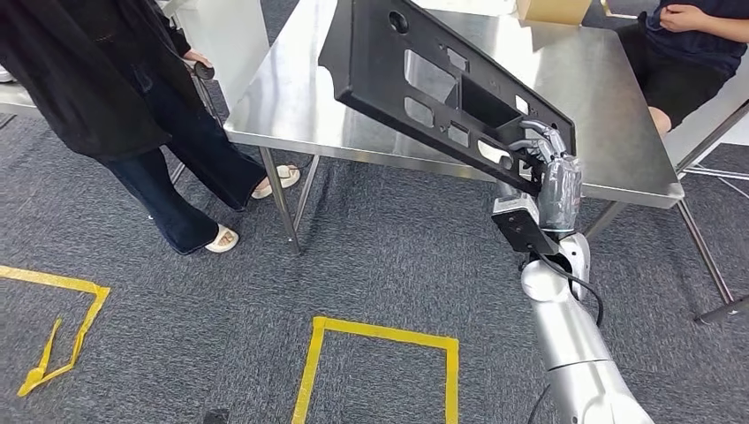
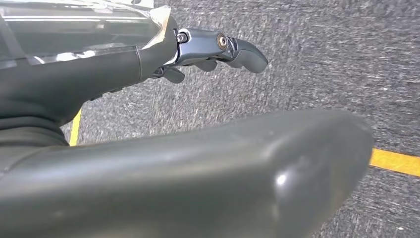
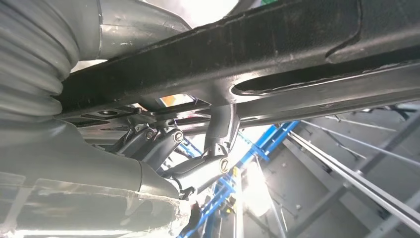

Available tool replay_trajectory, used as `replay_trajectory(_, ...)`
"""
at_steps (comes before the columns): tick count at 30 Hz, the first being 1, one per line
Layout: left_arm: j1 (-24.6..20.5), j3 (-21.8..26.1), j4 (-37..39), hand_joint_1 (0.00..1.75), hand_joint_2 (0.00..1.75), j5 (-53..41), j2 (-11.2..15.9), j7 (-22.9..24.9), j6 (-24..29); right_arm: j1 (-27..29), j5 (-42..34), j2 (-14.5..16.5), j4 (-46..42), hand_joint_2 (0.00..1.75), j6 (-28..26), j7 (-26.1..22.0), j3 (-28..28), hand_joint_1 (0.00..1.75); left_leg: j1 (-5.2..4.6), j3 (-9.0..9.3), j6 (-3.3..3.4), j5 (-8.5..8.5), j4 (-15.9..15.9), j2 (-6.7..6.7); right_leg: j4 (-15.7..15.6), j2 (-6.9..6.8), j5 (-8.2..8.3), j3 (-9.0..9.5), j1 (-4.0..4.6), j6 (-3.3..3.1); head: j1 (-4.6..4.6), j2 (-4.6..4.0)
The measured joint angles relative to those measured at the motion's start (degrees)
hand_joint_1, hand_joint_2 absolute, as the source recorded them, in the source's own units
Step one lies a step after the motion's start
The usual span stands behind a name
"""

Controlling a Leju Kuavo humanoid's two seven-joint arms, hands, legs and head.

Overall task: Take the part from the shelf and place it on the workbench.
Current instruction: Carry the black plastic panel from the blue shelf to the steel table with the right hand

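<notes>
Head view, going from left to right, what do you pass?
Standing person in dark clothes → steel workbench leg → black part tilted over the workbench → right hand gripping the part's near end → seated person at the far right.

Black part [image 1: 415,75], silver workbench [image 1: 583,97], grey carpet [image 1: 397,265] (yellow tape lines [image 1: 380,334]).

Looks like a workshop or test lab: steel workbench [image 1: 565,97] on thin metal legs, grey carpet floor [image 1: 397,265] w/ yellow tape squares [image 1: 380,334] as marked zones, blue metal racking [image 3: 237,173] nearby, two persons at the bench.
</notes>
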Motion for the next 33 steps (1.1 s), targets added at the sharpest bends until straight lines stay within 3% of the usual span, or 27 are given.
replay_trajectory(1,0.0,0.0,0.0,0.0,0.0,0.0,0.0,0.0,-0.1,0.1,0.0,0.0,0.2,1.75,0.0,-0.1,0.0,1.75,0.02,0.06,-0.02,0.0,0.0,-0.27,-2.8,0.01,1.47,1.12,-0.05,0.48,0.02,0.0)
replay_trajectory(3,0.0,0.0,0.0,0.0,0.0,0.1,0.0,0.0,-0.1,0.0,0.0,0.0,0.3,1.75,0.0,-0.2,0.0,1.75,-0.05,0.17,-0.22,-0.05,0.1,-0.7,-11.6,0.18,5.11,5.09,-0.1,1.08,0.06,0.0)
replay_trajectory(5,0.0,0.0,0.0,0.0,0.0,0.1,0.0,0.0,-0.1,-0.1,0.0,0.0,0.5,1.75,0.0,-0.3,0.0,1.75,-0.29,0.13,-0.59,-0.1,0.1,-0.94,-16.6,0.35,7.07,7.49,0.01,0.62,0.03,0.0)
replay_trajectory(7,0.1,0.1,0.0,0.0,0.0,0.2,0.1,0.0,-0.1,-0.1,0.0,0.0,0.7,1.75,0.0,-0.3,0.0,1.75,-0.41,0.05,-0.39,-0.01,0.1,-1.0,-17.1,0.35,7.44,7.73,0.11,0.02,-0.01,0.0)
replay_trajectory(9,0.1,0.1,0.0,0.0,0.0,0.3,0.1,-0.1,-0.1,-0.1,0.0,0.1,0.8,1.75,-0.1,-0.3,0.0,1.75,-0.35,0.15,-0.02,0.07,-0.1,-0.94,-17.1,0.39,7.52,7.73,0.21,-0.1,-0.01,0.0)
replay_trajectory(13,0.1,0.1,0.0,0.0,0.0,0.5,0.1,-0.2,-0.5,-0.1,0.0,0.1,0.9,1.75,-0.1,-0.4,0.0,1.75,-0.26,0.37,-0.36,0.26,-0.5,-0.84,-17.1,0.45,7.56,7.69,0.35,-0.39,-0.01,0.0)
replay_trajectory(20,0.1,0.1,0.0,0.0,0.0,0.6,0.2,-0.7,-1.1,-0.1,0.9,0.6,1.1,1.75,-0.7,0.0,0.0,1.75,-0.5,0.18,-0.33,-0.08,-0.3,-0.86,-17.3,0.42,7.51,7.69,0.07,-0.35,-0.01,0.0)
replay_trajectory(23,0.1,0.1,0.0,0.0,0.0,0.3,0.1,-0.7,-1.3,0.0,1.6,0.6,0.8,1.75,-1.1,0.7,0.0,1.75,-0.27,0.88,-0.06,0.02,-1.3,-0.8,-16.9,0.37,7.04,7.47,0.19,-0.18,0.04,0.0)
replay_trajectory(25,0.1,0.1,0.0,0.0,0.0,0.1,0.0,-0.5,-1.4,0.2,1.8,0.5,0.6,1.75,-1.3,0.9,0.0,1.75,0.06,1.66,0.13,0.27,-2.0,-0.68,-12.2,0.35,4.98,5.24,0.26,-0.34,0.16,0.0)
replay_trajectory(27,0.0,0.0,0.0,0.0,0.0,0.0,-0.1,-0.4,-1.5,0.7,1.8,0.3,0.6,1.75,-1.4,0.9,-0.1,1.75,0.06,1.91,0.23,0.11,-2.1,-0.64,-3.9,0.35,1.97,0.91,0.2,-0.42,0.24,0.0)
replay_trajectory(28,0.0,0.0,0.0,0.0,0.0,-0.1,-0.1,-0.3,-1.5,1.0,1.8,0.3,0.6,1.75,-1.4,1.0,-0.2,1.75,0.08,2.0,0.21,-0.01,-2.0,-0.66,-1.0,0.35,1.25,-0.87,0.12,-0.18,0.27,0.0)
replay_trajectory(29,0.0,0.0,0.0,0.0,0.0,-0.1,-0.2,-0.3,-1.5,1.3,1.8,0.2,0.6,1.75,-1.4,1.0,-0.2,1.75,0.12,2.11,0.11,-0.17,-2.0,-0.72,-0.2,0.35,1.47,-1.61,0.01,0.28,0.27,0.0)
replay_trajectory(30,0.1,0.0,0.0,0.0,0.0,-0.1,-0.2,-0.2,-1.5,1.5,1.8,0.1,0.5,1.75,-1.5,1.0,-0.3,1.75,0.22,2.3,-0.07,-0.36,-2.0,-0.8,-2.1,0.34,2.73,-0.97,-0.17,0.92,0.28,0.0)
replay_trajectory(32,0.1,0.0,0.0,0.0,0.0,-0.1,-0.2,-0.2,-1.6,1.6,1.9,0.1,0.5,1.75,-1.5,1.0,-0.3,1.75,0.38,2.72,-0.68,-0.94,-1.7,-0.95,-10.7,0.31,6.5,2.88,-0.56,2.19,0.33,0.0)
replay_trajectory(33,0.0,0.0,0.0,0.0,0.0,-0.1,-0.2,-0.1,-1.6,1.6,2.0,0.1,0.4,1.75,-1.5,1.0,-0.3,1.75,0.34,2.84,-1.08,-1.3,-1.5,-1.01,-14.5,0.34,7.95,4.76,-0.63,2.29,0.41,0.0)
